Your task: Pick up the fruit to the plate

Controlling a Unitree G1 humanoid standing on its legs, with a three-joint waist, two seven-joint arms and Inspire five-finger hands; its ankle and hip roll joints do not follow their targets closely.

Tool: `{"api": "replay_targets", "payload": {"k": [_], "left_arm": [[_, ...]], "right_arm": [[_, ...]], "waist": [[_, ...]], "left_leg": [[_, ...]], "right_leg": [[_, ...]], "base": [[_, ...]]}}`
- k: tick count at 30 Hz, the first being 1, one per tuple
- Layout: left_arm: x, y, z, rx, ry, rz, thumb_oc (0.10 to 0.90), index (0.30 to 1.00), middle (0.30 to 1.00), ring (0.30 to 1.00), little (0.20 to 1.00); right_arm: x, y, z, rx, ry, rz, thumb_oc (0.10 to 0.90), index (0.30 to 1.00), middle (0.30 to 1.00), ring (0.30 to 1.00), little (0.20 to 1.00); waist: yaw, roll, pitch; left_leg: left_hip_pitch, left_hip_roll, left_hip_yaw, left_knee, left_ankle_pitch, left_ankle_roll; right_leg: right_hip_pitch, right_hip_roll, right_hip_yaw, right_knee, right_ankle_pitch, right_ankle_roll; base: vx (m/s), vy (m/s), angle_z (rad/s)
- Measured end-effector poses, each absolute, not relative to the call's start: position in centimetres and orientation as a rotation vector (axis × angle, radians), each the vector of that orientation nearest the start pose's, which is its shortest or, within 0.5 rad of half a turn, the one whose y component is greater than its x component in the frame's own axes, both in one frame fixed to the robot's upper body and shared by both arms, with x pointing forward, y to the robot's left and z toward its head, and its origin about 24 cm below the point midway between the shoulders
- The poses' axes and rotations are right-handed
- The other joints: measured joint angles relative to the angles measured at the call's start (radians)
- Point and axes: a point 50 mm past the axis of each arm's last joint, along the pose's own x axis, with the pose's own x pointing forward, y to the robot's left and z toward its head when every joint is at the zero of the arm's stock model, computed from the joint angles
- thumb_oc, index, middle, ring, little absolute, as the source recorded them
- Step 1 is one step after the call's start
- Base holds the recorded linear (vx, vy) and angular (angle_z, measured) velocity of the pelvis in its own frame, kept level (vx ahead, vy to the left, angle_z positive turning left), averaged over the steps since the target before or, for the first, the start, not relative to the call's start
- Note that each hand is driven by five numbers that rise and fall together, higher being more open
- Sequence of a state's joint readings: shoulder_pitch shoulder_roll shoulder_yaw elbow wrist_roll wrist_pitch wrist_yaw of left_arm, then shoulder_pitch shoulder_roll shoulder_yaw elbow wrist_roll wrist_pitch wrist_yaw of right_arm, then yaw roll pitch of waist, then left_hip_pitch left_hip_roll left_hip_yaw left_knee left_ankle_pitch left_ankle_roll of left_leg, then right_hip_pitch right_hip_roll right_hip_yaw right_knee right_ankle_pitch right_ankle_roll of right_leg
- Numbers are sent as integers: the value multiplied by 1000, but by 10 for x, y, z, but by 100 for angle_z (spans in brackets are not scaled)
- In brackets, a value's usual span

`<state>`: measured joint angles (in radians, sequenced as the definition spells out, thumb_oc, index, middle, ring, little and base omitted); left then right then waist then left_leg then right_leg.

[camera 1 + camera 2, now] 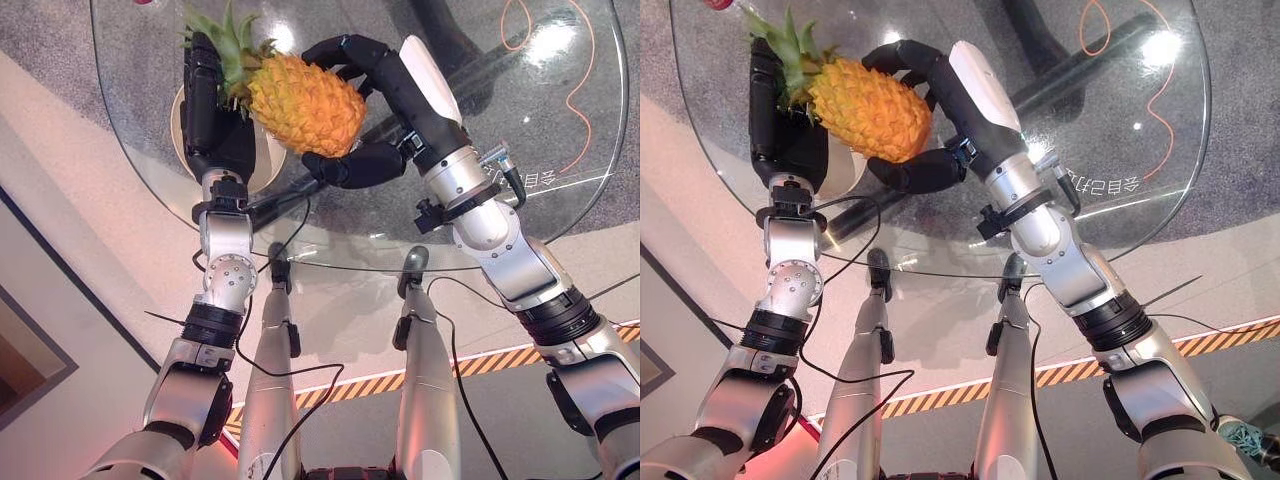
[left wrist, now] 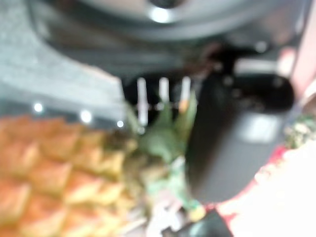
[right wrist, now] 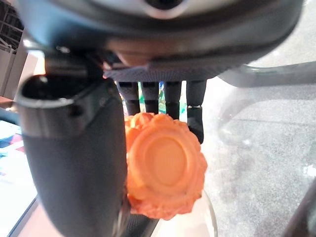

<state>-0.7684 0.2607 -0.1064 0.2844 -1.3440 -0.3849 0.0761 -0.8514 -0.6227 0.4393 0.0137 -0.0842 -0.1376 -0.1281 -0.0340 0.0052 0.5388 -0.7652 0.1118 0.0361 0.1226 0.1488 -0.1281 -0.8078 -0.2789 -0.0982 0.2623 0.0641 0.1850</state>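
Note:
An orange pineapple [image 1: 305, 103] with a green crown [image 1: 225, 40] hangs tilted above the round glass table [image 1: 560, 190]. My right hand [image 1: 385, 90] is shut on it, fingers curled over the top and thumb underneath. The right wrist view shows its flat base [image 3: 165, 170] between thumb [image 3: 74, 163] and fingers [image 3: 158, 96]. My left hand [image 1: 210, 110] is nearly closed beside the crown, over a cream plate [image 1: 268, 160] on the table. In the left wrist view the pineapple [image 2: 54, 173] and its leaves [image 2: 163, 138] lie close by the thumb [image 2: 222, 148].
The glass table's near edge [image 1: 400, 268] curves across in front of me. An orange cable [image 1: 580, 80] lies on the grey floor seen through the glass. Striped hazard tape [image 1: 500, 360] runs along the floor on the near side.

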Motion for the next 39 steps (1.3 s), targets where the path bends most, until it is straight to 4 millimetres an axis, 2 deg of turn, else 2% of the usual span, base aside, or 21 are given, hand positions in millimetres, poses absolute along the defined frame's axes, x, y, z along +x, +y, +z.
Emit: {"api": "replay_targets", "payload": {"k": [9, 10, 11, 12, 13, 20, 24, 39], "left_arm": [[358, 158, 229, -1108, -584, -186, 100, 300, 300, 300, 200], [358, 158, 229, -1109, -584, -186, 100, 300, 300, 300, 200], [358, 158, 229, -1109, -584, -186, 100, 300, 300, 300, 200], [358, 158, 229, -1108, -584, -187, 100, 300, 300, 300, 200], [358, 158, 229, -1108, -586, -189, 100, 300, 300, 300, 200], [358, 154, 239, -1107, -624, -223, 100, 300, 300, 300, 200], [358, 145, 247, -1098, -628, -262, 100, 300, 300, 300, 200], [356, 146, 247, -1114, -673, -231, 100, 300, 300, 300, 200]], "right_arm": [[317, -104, 269, -762, -915, 277, 100, 300, 300, 300, 200], [317, -104, 269, -762, -917, 276, 207, 392, 392, 392, 307], [317, -104, 269, -763, -917, 274, 740, 848, 848, 848, 840], [317, -104, 269, -762, -919, 270, 740, 848, 848, 848, 840], [317, -104, 269, -764, -922, 265, 800, 900, 900, 900, 900], [317, -104, 267, -782, -923, 249, 800, 900, 900, 900, 900], [316, -97, 263, -784, -930, 276, 800, 900, 900, 900, 900], [315, -94, 262, -784, -943, 258, 800, 900, 900, 900, 900]], "waist": [[-1, 0, 0], [-1, 0, 0], [-1, 0, 0], [-1, 0, 0], [-2, 0, 0], [-3, 0, 0], [-4, 0, 0], [-13, 0, 0]], "left_leg": [[0, 0, -1, 0, 1, 0], [0, 0, -1, 0, 1, 0], [0, 0, -1, 0, 1, 0], [0, 0, -1, 0, 1, 0], [0, 0, -1, 0, 1, 0], [0, 0, -1, 0, 1, 0], [0, 0, -1, 0, 1, 0], [-5, -1, 0, 0, 0, 1]], "right_leg": [[0, 0, 0, 1, 0, 0], [0, 0, 0, 1, 0, 0], [0, 0, 0, 2, 0, 0], [0, 0, 0, 2, 0, 0], [0, 0, 0, 2, 0, 0], [0, 0, 0, 2, 0, 0], [0, 0, 0, 2, 0, 0], [-5, 0, 0, 1, 0, 0]], "base": [[0, 0, 0], [0, 0, 0], [0, 0, 0], [0, 0, 0], [0, 0, 0], [0, 0, 0], [0, 0, 0], [0, 0, 0]]}}
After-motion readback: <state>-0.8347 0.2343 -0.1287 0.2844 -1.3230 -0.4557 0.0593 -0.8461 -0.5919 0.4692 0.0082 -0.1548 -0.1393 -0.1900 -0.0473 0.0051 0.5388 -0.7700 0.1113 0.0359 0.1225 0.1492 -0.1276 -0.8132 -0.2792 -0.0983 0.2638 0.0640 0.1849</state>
